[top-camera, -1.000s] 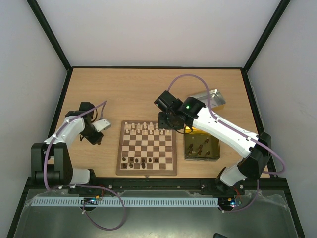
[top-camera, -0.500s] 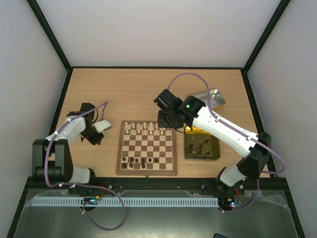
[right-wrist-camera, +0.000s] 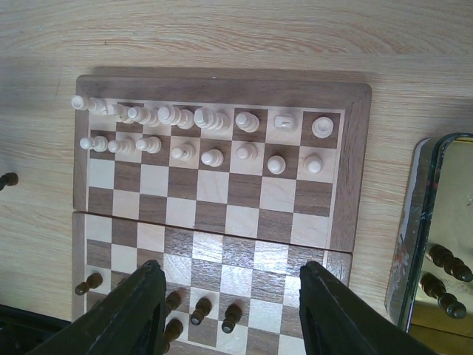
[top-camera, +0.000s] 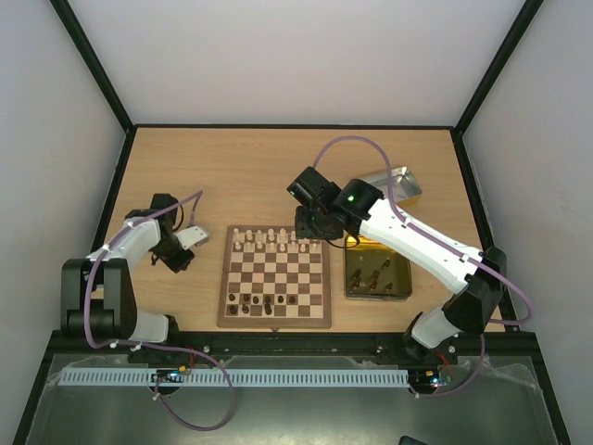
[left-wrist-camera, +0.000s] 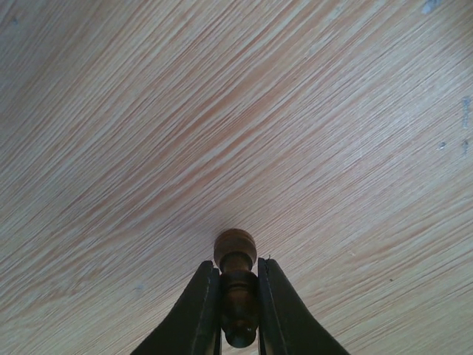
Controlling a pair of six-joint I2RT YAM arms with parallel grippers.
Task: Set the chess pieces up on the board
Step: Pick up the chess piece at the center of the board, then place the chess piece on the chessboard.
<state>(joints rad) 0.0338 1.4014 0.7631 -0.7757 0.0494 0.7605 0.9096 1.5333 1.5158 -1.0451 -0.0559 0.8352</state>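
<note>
Left of the board, pinching a dark pawn in the left gripper, with the right gripper open; next, carrying it across.

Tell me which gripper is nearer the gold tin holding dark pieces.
Right. The right gripper hangs open over the board, just left of the tin; the left gripper is off the board's opposite side, shut on a dark piece.
</note>
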